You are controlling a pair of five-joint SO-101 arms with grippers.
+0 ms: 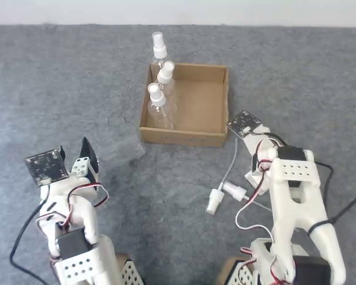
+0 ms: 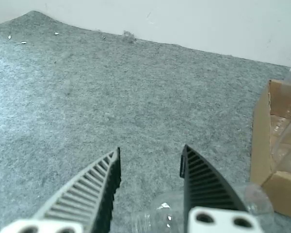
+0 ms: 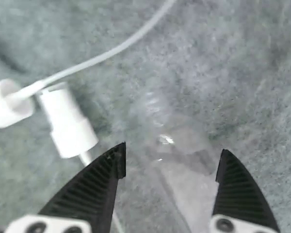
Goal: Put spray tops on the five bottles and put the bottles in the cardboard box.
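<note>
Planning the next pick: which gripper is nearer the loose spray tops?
Right. The right gripper hangs beside the loose spray tops; the left gripper is far off on their other side.

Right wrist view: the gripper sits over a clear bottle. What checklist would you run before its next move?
1. Right gripper open: ok.
2. Uncapped bottle lies between its fingers: ok.
3. Two loose spray tops lie on the carpet beside that bottle: ok.
4. Left gripper open, second uncapped bottle close by it: ok.
5. Cardboard box has free floor beside the two capped bottles: ok.
6. Third capped bottle at the box's far corner, inside or behind it: cannot tell.
</note>
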